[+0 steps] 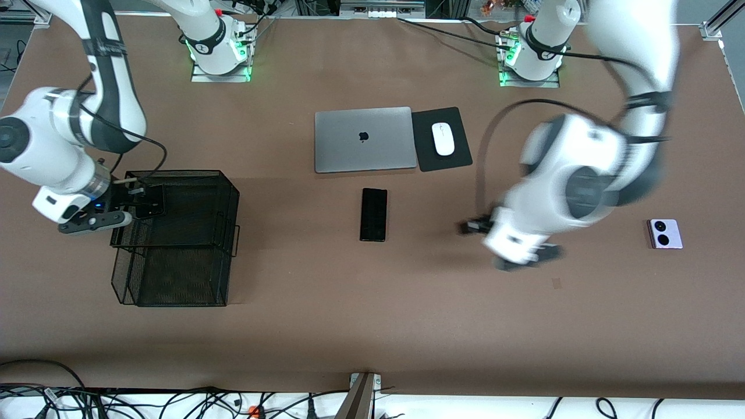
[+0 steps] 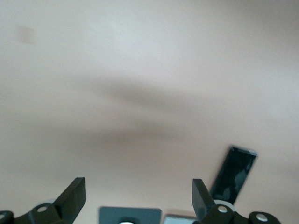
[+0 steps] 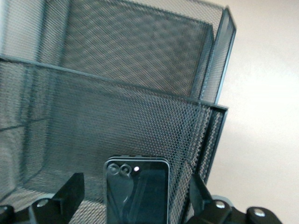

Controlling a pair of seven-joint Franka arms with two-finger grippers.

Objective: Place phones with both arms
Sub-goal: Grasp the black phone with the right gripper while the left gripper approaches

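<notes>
**Both tools spread; one phone at the basket, two on the table**

The right tool (image 1: 139, 201) hangs over the mesh basket (image 1: 192, 279) at the right arm's end of the table (image 1: 349, 326). Its fingers (image 3: 70, 191) are spread. The small black phone (image 3: 136, 189) sits between them without visible contact on either side, its camera end pointing away from the wrist, inside the basket's upper tier.

The left tool (image 1: 472, 226) is over bare table between the slim phone (image 1: 373, 214) and the lilac phone (image 1: 664, 234). Its fingers (image 2: 74, 196) are spread and hold nothing.

The slim phone lies flat, just nearer the front camera than the laptop (image 1: 364, 139). Its long axis runs from the robots' side toward the camera.

The lilac phone lies flat toward the left arm's end of the table, well apart from the others, its two black circles facing up.

The mouse (image 1: 443, 138) rests on a pad (image 1: 441, 139) beside the laptop.
</notes>
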